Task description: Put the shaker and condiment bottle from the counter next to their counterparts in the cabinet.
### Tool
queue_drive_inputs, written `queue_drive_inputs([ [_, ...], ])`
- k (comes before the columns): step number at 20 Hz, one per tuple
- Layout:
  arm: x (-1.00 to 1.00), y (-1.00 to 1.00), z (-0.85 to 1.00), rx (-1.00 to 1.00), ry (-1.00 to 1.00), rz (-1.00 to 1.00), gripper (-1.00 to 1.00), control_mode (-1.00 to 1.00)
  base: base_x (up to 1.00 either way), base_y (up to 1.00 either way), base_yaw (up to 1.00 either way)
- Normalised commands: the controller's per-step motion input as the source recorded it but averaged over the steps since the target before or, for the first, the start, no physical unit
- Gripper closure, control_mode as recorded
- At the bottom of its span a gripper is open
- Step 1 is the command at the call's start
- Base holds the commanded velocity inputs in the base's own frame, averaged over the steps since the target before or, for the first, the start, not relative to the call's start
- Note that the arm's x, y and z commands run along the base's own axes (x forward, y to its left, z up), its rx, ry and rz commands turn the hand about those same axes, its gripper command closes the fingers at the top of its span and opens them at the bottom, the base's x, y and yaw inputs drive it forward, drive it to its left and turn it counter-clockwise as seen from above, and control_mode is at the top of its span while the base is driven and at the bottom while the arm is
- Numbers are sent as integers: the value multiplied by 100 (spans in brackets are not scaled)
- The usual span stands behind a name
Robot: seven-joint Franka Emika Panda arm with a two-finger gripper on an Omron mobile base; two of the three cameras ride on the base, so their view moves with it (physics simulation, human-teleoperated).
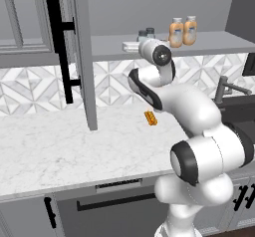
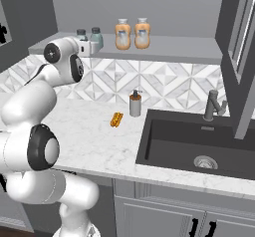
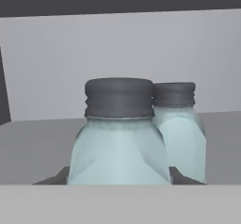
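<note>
My gripper [image 3: 117, 180] is up at the cabinet shelf [image 1: 214, 44], shut on the shaker [image 3: 119, 143], a pale teal jar with a dark cap. A dark fingertip [image 3: 52, 179] shows at each side of its base. Just behind and to its right stands the identical counterpart shaker [image 3: 181, 126]. In the right base view, the two shakers [image 2: 81, 34] [image 2: 96, 37] sit at the shelf's left end behind my white hand [image 2: 85, 47]. Two orange-tan condiment bottles [image 2: 122, 34] [image 2: 142, 33] stand side by side on the shelf, right of the shakers.
The cabinet door [image 1: 82, 57] hangs open at the left with its black bar handle [image 1: 62, 42]. On the marble counter [image 2: 94, 146] lie a flat orange ridged object [image 2: 116, 119] and a grey pump dispenser [image 2: 135, 104]. The dark sink [image 2: 199, 141] and faucet [image 2: 213, 105] are at the right.
</note>
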Motion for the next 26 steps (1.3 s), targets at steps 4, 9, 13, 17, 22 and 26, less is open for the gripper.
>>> queue_drive_inputs([
  [4,12,0,0,0,0,0,100,-100,0,0,0],
  [9,11,0,-1,-1,0,0,100,-100,0,0,0],
  [13,2,0,-1,-2,0,0,100,-100,0,0,0],
  [17,1,0,-4,-3,0,0,100,-100,0,0,0],
  [22,5,0,-10,-3,0,0,100,-100,0,0,0],
  [26,11,0,-15,-3,0,0,100,-100,0,0,0],
])
